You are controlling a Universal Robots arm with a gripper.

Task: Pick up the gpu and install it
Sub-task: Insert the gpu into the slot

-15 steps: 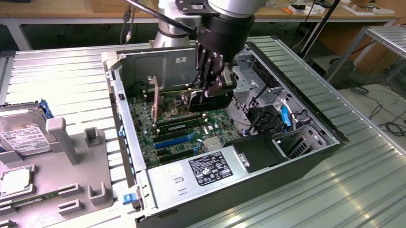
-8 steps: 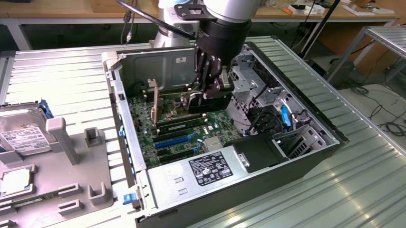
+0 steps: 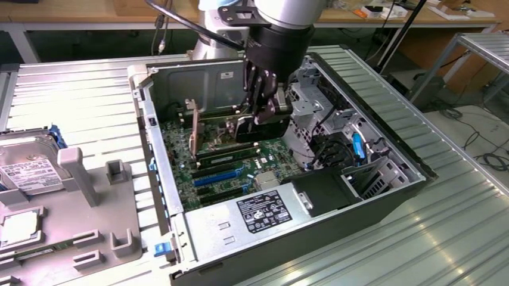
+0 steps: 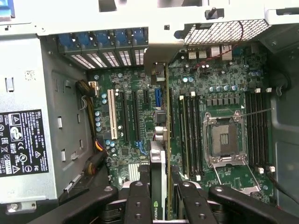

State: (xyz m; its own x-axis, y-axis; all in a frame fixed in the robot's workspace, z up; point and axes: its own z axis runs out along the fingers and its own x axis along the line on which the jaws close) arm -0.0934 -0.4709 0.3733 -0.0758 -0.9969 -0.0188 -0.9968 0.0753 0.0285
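Exterior view: tool (image 3: 269, 119) sits inside the open computer case (image 3: 413, 173) on the counter (image 3: 71, 95). Its jaws are clamped on the gpu (image 3: 238, 126), which is held on edge over the motherboard (image 3: 230, 173). Cannot tell whether it touches a slot. Wrist view: tool (image 4: 159, 186) grips the gpu (image 4: 159, 156) edge-on, bracket end toward the rear slot frame (image 4: 107, 58), memory sticks (image 4: 191, 130) just beside. Risk, as judged: a card tilted or offset against its slot could jam under pressure, or the bracket could snag the frame.
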